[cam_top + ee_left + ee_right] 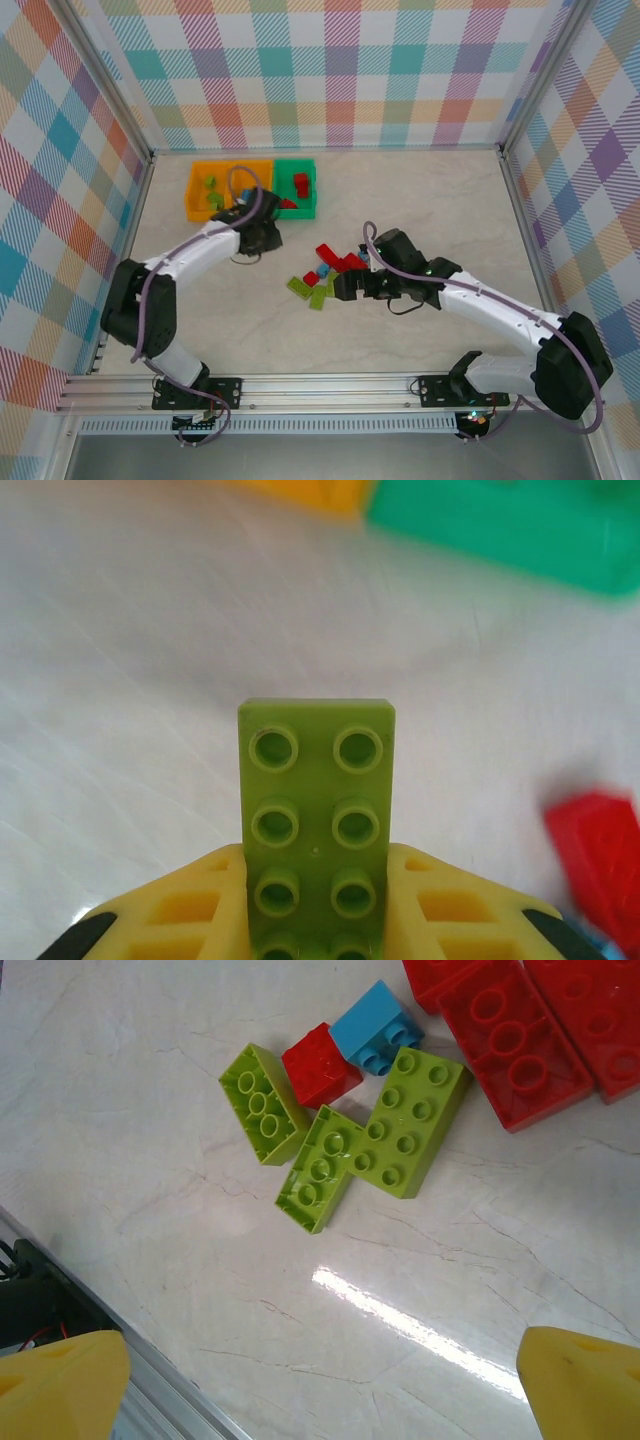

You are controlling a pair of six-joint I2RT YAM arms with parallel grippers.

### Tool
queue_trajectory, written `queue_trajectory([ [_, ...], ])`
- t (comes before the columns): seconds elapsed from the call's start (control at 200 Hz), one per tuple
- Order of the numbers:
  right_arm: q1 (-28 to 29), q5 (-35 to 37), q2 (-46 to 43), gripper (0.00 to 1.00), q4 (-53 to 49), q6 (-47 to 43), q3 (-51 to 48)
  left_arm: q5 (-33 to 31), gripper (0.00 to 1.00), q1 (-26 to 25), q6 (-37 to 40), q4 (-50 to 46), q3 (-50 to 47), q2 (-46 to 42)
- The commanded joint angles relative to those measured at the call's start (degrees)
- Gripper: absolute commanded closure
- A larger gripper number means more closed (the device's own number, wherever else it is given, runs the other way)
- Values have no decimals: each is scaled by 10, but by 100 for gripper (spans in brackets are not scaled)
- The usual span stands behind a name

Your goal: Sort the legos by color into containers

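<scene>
My left gripper (pixel 316 885) is shut on a lime green lego (pixel 316 790) that sticks out lengthwise between the yellow fingers (pixel 180 910), studs facing the camera. From above, this left gripper (pixel 262 235) hangs just in front of the containers: two orange bins (pixel 215 186) and a green bin (pixel 297 200) that holds red bricks. The remaining legos lie in a pile (pixel 328 270) mid-table. The right wrist view has three lime bricks (pixel 320 1168), a small red one (pixel 320 1063), a light blue one (pixel 375 1028) and large red ones (pixel 510 1040). My right gripper (pixel 325 1360) stands open over bare table beside them.
A red brick (pixel 598 850) lies on the table right of the held brick. The green bin's wall (pixel 510 525) and an orange bin's edge (pixel 300 492) lie ahead of the left gripper. A metal rail (pixel 150 1400) borders the table's near edge, and checkered walls enclose the other sides.
</scene>
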Motion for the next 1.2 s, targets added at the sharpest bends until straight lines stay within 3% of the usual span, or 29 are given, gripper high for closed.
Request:
queue_trajectory([
  [0.0, 1, -5, -7, 0, 14, -11, 13, -18, 73, 74, 33, -7, 46, 13],
  [0.285, 1, 18, -64, 0, -8, -7, -7, -71, 72, 184, 62, -2, 246, 162],
  [0.48, 2, 48, -100, 0, -44, -2, -4, 2, 67, 227, 76, -48, 432, 313],
  [0.62, 2, 70, -134, 0, -64, 6, -16, 7, 54, 246, 80, -62, 474, 332],
  [0.76, 1, 104, -155, 0, -58, 13, -27, 39, 50, 248, 76, -59, 448, 293],
  [1.0, 0, 218, -158, 0, -29, 9, -27, 161, 47, 232, 51, 16, 277, 123],
  [1.085, -4, 244, -135, 0, -22, -12, -18, 176, 47, 198, 46, 46, 192, 26],
  [1.195, -5, 214, -76, 0, -5, -64, 15, 154, 47, 112, 87, 57, 110, -95],
])
